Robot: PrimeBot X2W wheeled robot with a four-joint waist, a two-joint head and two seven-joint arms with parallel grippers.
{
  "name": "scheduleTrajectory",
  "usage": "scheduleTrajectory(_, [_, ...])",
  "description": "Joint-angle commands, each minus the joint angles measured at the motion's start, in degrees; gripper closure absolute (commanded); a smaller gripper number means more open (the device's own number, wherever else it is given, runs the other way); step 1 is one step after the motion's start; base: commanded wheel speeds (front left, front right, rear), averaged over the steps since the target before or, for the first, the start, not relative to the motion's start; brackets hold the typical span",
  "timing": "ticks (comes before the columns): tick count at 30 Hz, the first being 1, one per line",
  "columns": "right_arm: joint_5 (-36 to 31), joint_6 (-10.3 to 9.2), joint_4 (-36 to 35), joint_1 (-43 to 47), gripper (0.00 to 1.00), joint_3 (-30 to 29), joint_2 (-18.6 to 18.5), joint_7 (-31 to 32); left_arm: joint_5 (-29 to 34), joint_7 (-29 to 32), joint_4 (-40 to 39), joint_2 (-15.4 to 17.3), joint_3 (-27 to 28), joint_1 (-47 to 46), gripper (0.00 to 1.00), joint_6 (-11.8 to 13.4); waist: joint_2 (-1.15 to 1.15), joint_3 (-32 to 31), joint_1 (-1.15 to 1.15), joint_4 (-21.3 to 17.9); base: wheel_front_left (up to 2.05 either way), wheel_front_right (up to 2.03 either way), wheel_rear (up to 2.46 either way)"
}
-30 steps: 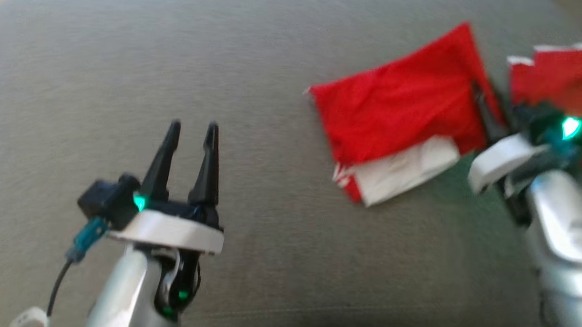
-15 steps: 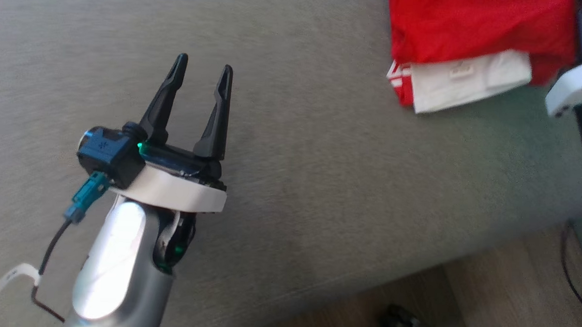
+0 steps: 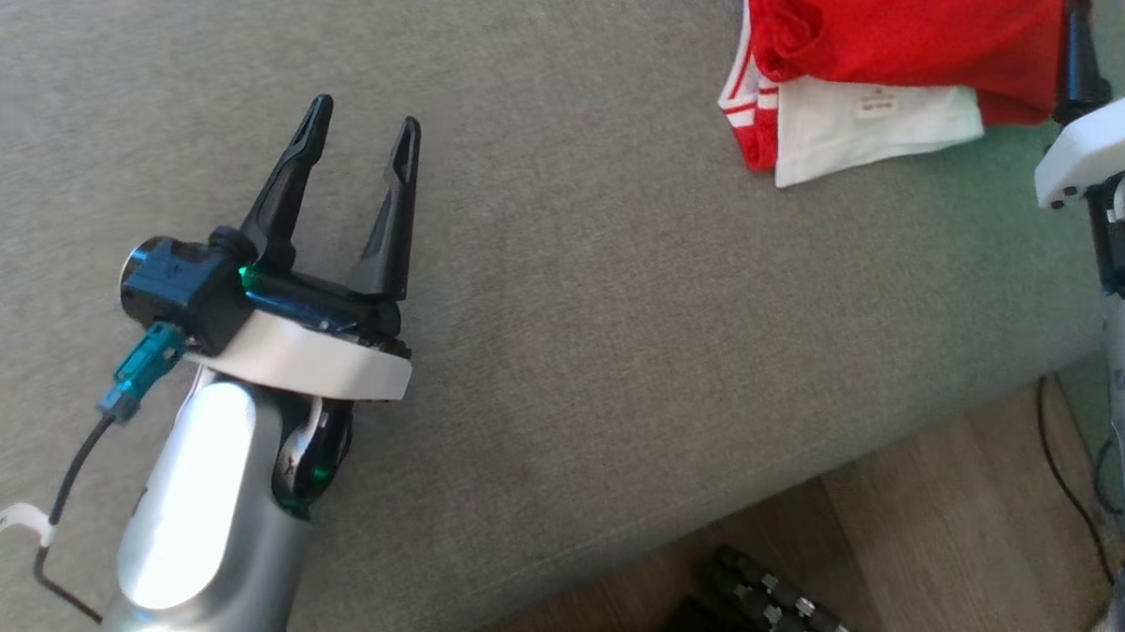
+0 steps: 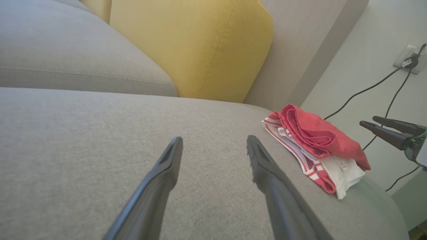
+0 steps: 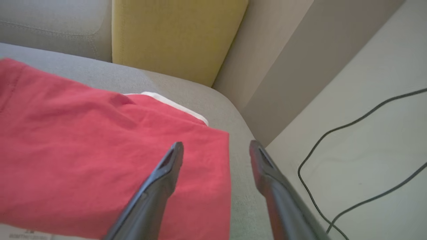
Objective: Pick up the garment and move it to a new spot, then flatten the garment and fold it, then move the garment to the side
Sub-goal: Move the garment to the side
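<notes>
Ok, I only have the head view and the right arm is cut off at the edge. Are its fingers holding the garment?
Observer: No. On the right gripper the fingers are spread with nothing between them, at the edge of the garment.
Operator: What is behind the garment?
Observer: A yellow cushion, upright at the back of the sofa.
Operator: And past the sofa's end?
Observer: A wall, with black cables running to a socket.
</notes>
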Motion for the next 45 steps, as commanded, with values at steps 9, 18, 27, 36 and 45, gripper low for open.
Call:
scheduleTrajectory(9, [0.35,0.20,-6.35,3.87,0.00,4.14,1.71,-4.34,-3.16,-0.28,-1.83,-1.03,3.04,1.05,0.00,-0.01,0.00,-8.99,0.00,8.21,0.00,0.00,0.00])
scheduleTrajectory(18, [9.27,0.20,-16.52,15.60,0.00,7.46,3.95,-6.77,-7.57,-0.28,-2.46,-1.10,4.50,7.03,0.00,2.68,0.00,-18.03,0.00,17.40,0.00,0.00,0.00])
scheduleTrajectory(27, [10.59,0.20,-24.71,29.84,0.00,3.28,9.39,-8.13,-12.56,-0.28,-1.14,-1.11,2.96,14.19,0.00,3.28,0.00,-24.26,0.00,23.16,0.00,0.00,0.00])
scheduleTrajectory(36, [5.59,0.20,-29.76,39.84,0.00,1.53,11.82,-9.16,-13.59,-0.28,0.85,-1.11,3.06,17.35,0.00,5.74,0.00,-27.19,0.00,24.65,0.00,0.00,0.00])
scheduleTrajectory(45, [8.22,0.20,-30.97,41.16,0.00,3.13,12.00,-9.27,-12.36,-0.28,1.42,-1.11,3.36,17.68,0.00,6.95,0.00,-27.02,0.00,24.08,0.00,0.00,0.00])
